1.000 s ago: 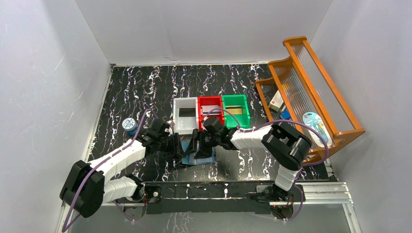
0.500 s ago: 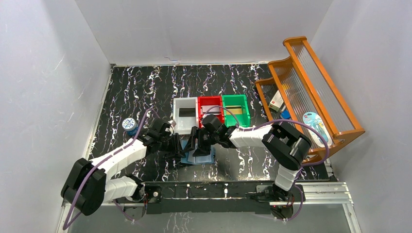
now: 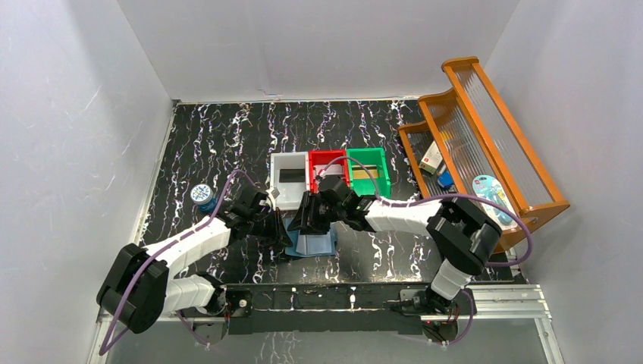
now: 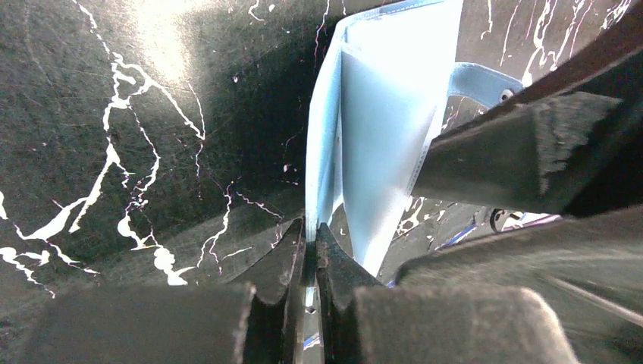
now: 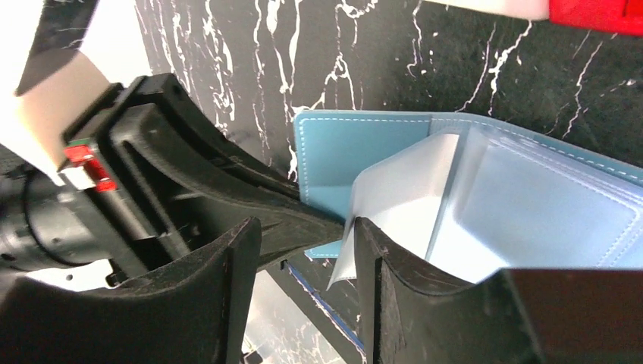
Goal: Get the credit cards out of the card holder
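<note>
While left hand [image 4: 309, 236] pinches card holder [image 4: 379, 114] edge, right hand [image 5: 307, 231] gapes over its corner.

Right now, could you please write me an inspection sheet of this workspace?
Surface: black marbled table, white veins.
Job's things: card holder lies open, pale inside up; credit cards inside it: cannot tell.
Clutter: white bin, red bin, green bin behind it; round blue tin at left.
Grippers: left gripper shut on the card holder's edge; right gripper open beside a clear pocket.
Cables: purple cable on each arm; the right one arcs over the bins.
Surroundings: white walls; wooden rack at right.
</note>
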You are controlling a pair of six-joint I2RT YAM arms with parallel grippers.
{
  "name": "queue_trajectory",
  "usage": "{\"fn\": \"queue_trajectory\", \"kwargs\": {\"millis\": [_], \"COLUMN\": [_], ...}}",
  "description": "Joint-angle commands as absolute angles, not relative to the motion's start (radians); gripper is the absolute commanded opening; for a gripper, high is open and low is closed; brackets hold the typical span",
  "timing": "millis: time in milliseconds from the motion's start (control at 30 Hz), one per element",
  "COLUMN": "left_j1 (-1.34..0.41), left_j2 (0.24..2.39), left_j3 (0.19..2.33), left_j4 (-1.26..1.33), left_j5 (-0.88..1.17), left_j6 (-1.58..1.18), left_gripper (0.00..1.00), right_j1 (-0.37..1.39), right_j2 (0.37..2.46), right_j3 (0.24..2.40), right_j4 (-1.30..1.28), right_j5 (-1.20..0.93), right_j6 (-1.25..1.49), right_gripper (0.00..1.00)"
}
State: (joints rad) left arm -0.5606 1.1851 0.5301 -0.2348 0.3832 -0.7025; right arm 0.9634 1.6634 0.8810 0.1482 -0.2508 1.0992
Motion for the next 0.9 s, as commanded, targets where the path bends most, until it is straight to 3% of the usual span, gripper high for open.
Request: {"fn": "queue_trajectory", "kwargs": {"millis": [0,133,367,500,733,867], "left_j1": [-0.566,-0.565,-0.566,-0.565,-0.566,-0.566], "left_j2": [1.188,1.187,1.18,1.178,1.179,1.153], "left_j3": [0.517,0.511,0.506,0.508,0.511,0.514], "left_j4": [-0.239,-0.242,-0.242,-0.244,-0.245,-0.259], "left_j5": [0.408,0.402,0.4,0.401,0.405,0.385], "left_j6": [-0.692,-0.694,-0.697,-0.696,-0.694,-0.702], "left_gripper": [0.01,0.0,0.0,0.0,0.01,0.15], "right_j1": [0.963,0.959,0.958,0.959,0.964,0.993], "right_j2": [1.596,1.545,1.461,1.498,1.676,1.797], "right_j3": [0.89,0.865,0.828,0.848,0.946,1.065], "right_j4": [0.138,0.098,-0.02,-0.066,0.015,-0.07], "right_j5": [-0.195,-0.142,-0.011,-0.027,-0.207,-0.197], "right_j6": [1.078,1.073,1.066,1.069,0.998,0.932], "right_gripper": [0.56,0.54,0.3,0.23,0.22,0.26]}}
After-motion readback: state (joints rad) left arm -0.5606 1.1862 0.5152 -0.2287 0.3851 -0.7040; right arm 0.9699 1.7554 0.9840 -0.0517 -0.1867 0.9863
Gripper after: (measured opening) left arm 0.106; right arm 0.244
